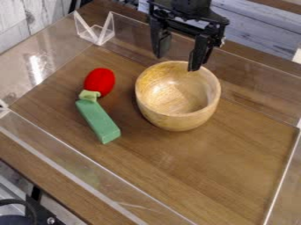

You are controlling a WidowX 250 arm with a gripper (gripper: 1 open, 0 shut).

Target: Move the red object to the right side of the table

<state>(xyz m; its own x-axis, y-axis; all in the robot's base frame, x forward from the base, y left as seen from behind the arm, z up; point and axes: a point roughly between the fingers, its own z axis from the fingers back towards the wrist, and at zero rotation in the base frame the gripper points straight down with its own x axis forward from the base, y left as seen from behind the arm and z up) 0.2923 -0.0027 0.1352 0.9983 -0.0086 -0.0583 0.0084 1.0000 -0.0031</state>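
The red object point(100, 81) is a small rounded toy with a pale green stem end, lying on the left part of the brown wood-grain table point(212, 167). It touches the top end of a green block. My black gripper point(180, 49) hangs pointing down at the back of the table, above the far rim of the wooden bowl. Its two fingers stand apart with nothing between them. The gripper is well to the right of the red object and apart from it.
A round wooden bowl point(178, 96) sits mid-table, right of the toy. A green rectangular block point(99, 120) lies diagonally below the toy. Low clear acrylic walls point(70, 167) edge the table, and a clear stand point(97, 28) sits at the back left.
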